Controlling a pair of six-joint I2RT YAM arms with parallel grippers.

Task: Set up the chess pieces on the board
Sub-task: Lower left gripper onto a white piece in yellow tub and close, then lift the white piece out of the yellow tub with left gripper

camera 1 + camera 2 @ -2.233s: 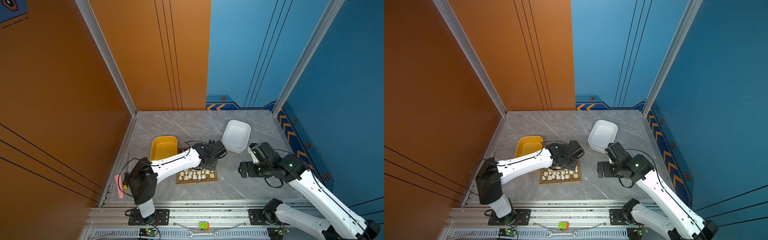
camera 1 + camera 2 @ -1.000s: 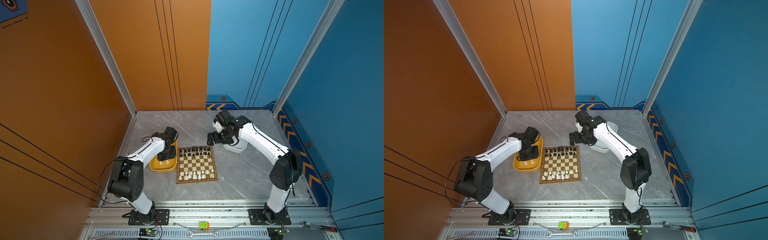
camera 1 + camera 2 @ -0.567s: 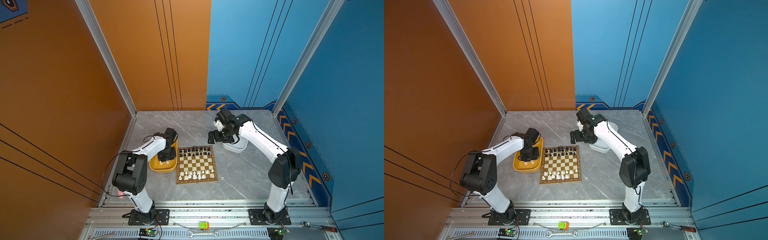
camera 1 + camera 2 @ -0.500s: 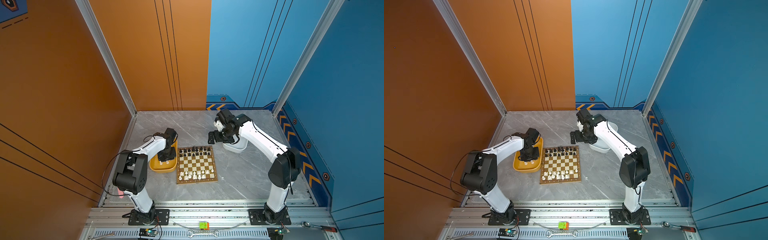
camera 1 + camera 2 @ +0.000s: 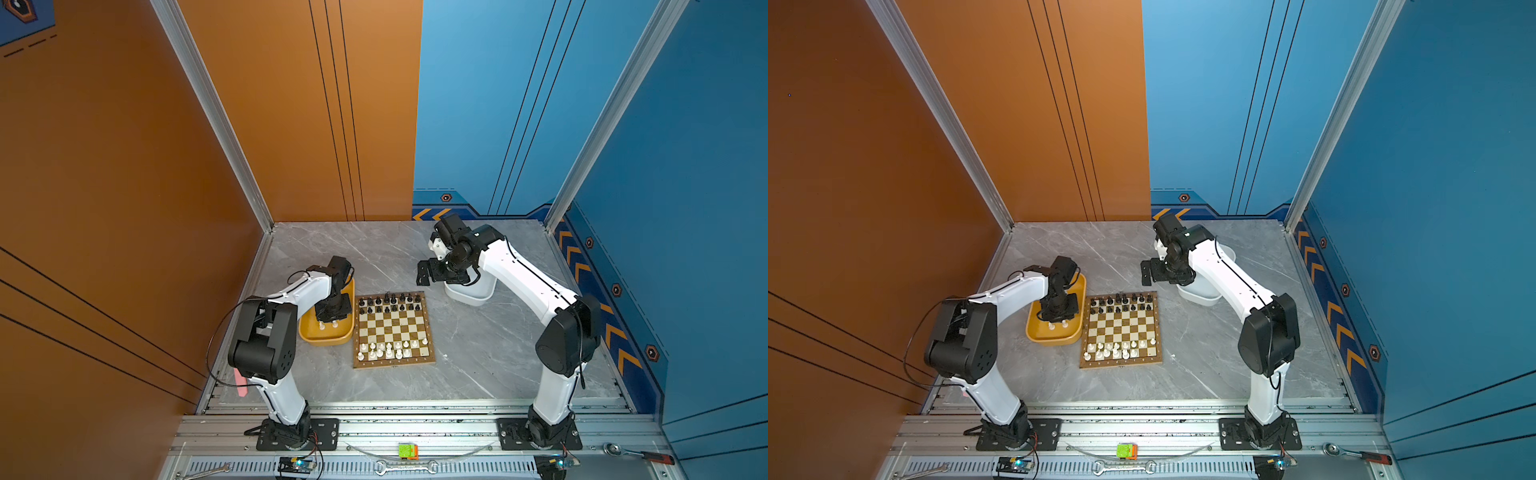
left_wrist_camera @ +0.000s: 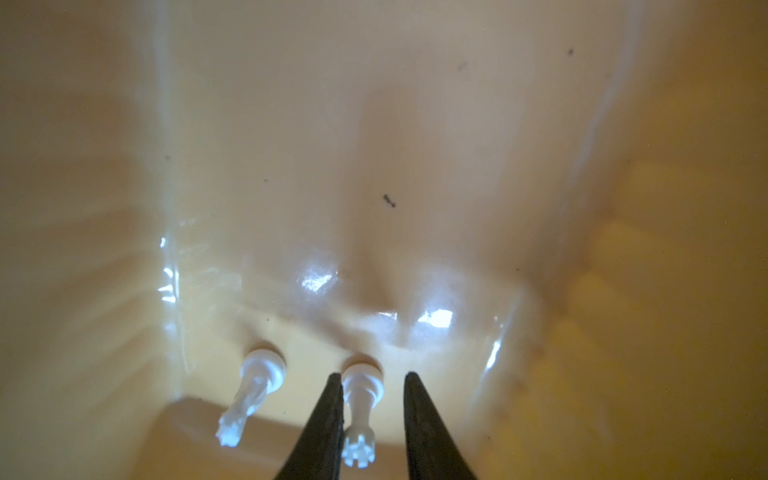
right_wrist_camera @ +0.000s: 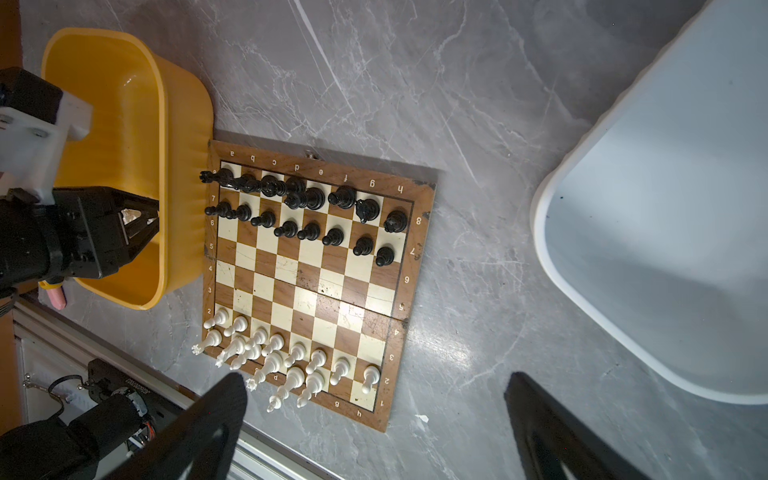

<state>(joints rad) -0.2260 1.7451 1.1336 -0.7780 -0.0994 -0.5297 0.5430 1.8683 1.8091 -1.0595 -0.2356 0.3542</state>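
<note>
Vs two seconds back: left arm no longer lies across the board, and right arm has left its 3 o'clock side. Both barely differ from half a second ago. Now left claw is down inside the yellow tub, which sits at 9 o'clock of the board, against its rim. It is narrow, straddling one white piece; one finger touches it, the other is just clear, not clamped. Piece looks upright, long axis vertical, crowned end pointing up at the wrist camera. A second white piece is just beside, same heading. Over bare table just left of the white tub at 1 o'clock, right claw is wide, nothing in it. On board: black pieces in rows at 12 o'clock, white pieces at 6 o'clock.
</note>
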